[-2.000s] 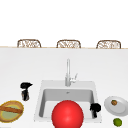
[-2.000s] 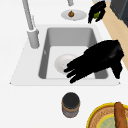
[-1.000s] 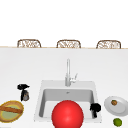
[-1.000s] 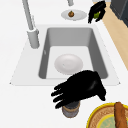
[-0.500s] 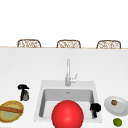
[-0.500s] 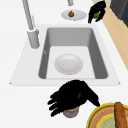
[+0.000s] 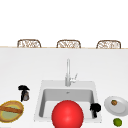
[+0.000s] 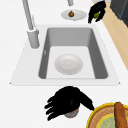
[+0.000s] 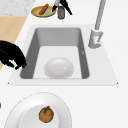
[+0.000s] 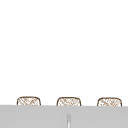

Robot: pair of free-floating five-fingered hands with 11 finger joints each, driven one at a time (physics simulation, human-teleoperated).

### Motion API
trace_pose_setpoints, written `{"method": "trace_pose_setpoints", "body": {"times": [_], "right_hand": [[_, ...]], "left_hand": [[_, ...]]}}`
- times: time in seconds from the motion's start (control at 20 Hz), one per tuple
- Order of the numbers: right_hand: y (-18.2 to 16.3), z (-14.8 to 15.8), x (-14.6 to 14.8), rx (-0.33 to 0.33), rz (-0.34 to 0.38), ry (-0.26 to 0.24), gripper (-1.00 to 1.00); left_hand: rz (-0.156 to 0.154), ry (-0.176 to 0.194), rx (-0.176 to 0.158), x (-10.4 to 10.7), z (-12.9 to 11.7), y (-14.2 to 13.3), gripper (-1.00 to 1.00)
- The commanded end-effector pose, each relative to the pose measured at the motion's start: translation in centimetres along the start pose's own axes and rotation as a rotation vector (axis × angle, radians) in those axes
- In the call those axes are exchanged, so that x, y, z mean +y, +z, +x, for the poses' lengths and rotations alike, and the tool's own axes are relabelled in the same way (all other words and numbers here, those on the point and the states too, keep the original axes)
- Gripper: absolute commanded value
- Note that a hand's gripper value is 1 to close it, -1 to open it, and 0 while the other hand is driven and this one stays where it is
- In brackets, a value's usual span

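My left hand (image 7: 23, 88) sits on top of a small dark can (image 7: 25, 96) on the counter left of the sink. In the left side view the left hand (image 8: 67, 102) covers the can (image 8: 71, 114), fingers curved down on one side and thumb on the other. The right side view has the left hand (image 9: 63, 3) and the can (image 9: 60, 13) at the far end. My right hand (image 7: 95, 107) hangs at the sink's right rim with relaxed fingers, holding nothing; it shows as the right hand (image 9: 12, 56) by the basin's corner.
A white bowl (image 8: 68, 64) lies in the sink (image 8: 65, 81), in front of the faucet (image 7: 68, 72). A yellow plate (image 7: 11, 110) holds a brown stick beside the can. At the right are a white plate (image 7: 117, 106) with a brown fruit and a lime (image 7: 117, 122). A red ball (image 7: 67, 115) is in front.
My left hand has come down from above the sink's near end onto the can, and its fingers are still open on either side of the can. The right hand has stayed put.
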Motion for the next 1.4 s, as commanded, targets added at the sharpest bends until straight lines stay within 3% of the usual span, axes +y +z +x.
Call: {"method": "trace_pose_setpoints", "body": {"times": [0.0,0.2,0.35,0.4,0.45,0.6,0.75,0.9,1.2,1.35], "right_hand": [[0.0,0.0,0.0,0.0,0.0,0.0,0.0],[0.0,0.0,0.0,0.0,0.0,0.0,0.0],[0.0,0.0,0.0,0.0,0.0,0.0,0.0],[0.0,0.0,0.0,0.0,0.0,0.0,0.0],[0.0,0.0,0.0,0.0,0.0,0.0,0.0],[0.0,0.0,0.0,0.0,0.0,0.0,0.0],[0.0,0.0,0.0,0.0,0.0,0.0,0.0],[0.0,0.0,0.0,0.0,0.0,0.0,0.0],[0.0,0.0,0.0,0.0,0.0,0.0,0.0],[0.0,0.0,0.0,0.0,0.0,0.0,0.0]], "left_hand": [[0.015,0.051,-0.01,0.0,-1.2,0.6,-1.0],[0.024,0.082,-0.023,0.5,-1.6,0.8,-1.0],[0.028,0.074,-0.033,0.1,-1.4,0.9,-1.0],[0.023,0.06,-0.027,0.1,-1.0,0.7,1.0],[0.002,0.059,-0.043,0.2,-0.3,0.7,1.0],[0.008,0.027,-0.032,-0.1,0.6,0.3,1.0],[0.021,-0.043,-0.024,-0.1,0.6,0.1,1.0],[0.013,-0.097,-0.007,1.4,1.6,-0.4,1.0],[0.002,-0.108,0.017,3.9,4.1,-2.8,1.0],[0.03,-0.107,0.028,4.2,4.4,-4.7,1.0]]}}
